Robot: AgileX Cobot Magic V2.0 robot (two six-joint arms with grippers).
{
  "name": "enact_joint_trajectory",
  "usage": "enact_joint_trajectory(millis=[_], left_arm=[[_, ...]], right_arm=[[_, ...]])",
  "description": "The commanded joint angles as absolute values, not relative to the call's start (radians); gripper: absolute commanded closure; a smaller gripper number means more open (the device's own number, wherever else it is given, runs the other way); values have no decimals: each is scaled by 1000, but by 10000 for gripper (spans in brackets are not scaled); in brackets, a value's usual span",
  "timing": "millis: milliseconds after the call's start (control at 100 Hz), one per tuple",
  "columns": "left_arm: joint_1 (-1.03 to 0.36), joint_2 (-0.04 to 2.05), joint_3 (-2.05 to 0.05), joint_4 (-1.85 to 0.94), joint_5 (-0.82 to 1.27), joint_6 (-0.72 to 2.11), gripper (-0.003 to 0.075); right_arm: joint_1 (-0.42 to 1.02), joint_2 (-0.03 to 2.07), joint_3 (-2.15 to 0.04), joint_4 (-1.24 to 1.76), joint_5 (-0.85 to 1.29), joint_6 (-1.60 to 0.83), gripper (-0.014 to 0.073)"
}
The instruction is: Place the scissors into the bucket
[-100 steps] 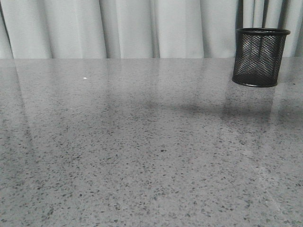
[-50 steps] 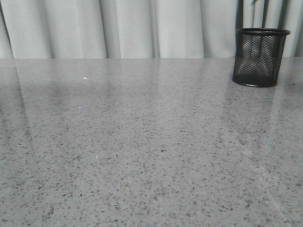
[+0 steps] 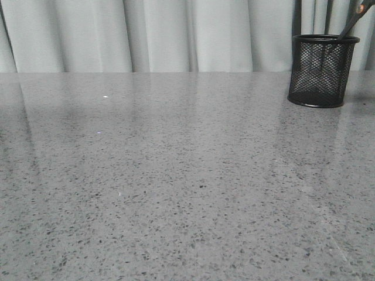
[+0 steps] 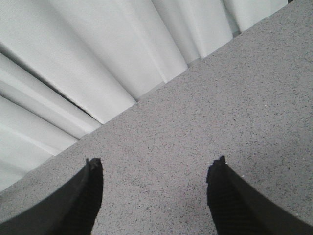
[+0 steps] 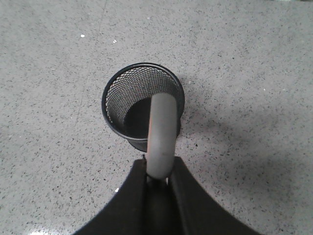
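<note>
Left gripper (image 4: 155,188) hangs over bare bench (image 4: 234,112), jaws wide apart, nothing held. Right gripper (image 5: 159,171) is clamped on the scissors (image 5: 161,134) handle, directly above the bucket (image 5: 115,105). Bucket sits far right on the bench, blades slanting into its mouth.

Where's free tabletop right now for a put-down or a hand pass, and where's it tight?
The grey table is bare from the near edge back to the curtain, across the left and middle. It is tight only at the far right: the bucket stands there, with the right gripper holding the scissors over its mouth.
</note>
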State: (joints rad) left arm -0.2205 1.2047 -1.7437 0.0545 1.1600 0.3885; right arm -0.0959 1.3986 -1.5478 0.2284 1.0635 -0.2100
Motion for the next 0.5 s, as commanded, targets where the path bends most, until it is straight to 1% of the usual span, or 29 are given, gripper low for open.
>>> enact_joint_trajectory(millis=[0, 190, 490], left_arm=[[-218, 1187, -1772, 35, 1095, 375, 302], [-218, 1193, -1772, 35, 1095, 375, 302], [-218, 1193, -1772, 35, 1077, 377, 302]], right_arm=[[-103, 1404, -1606, 230, 1025, -207, 650], [-97, 1478, -1683, 234, 1088, -207, 650], [-97, 1553, -1731, 269, 1099, -224, 643]])
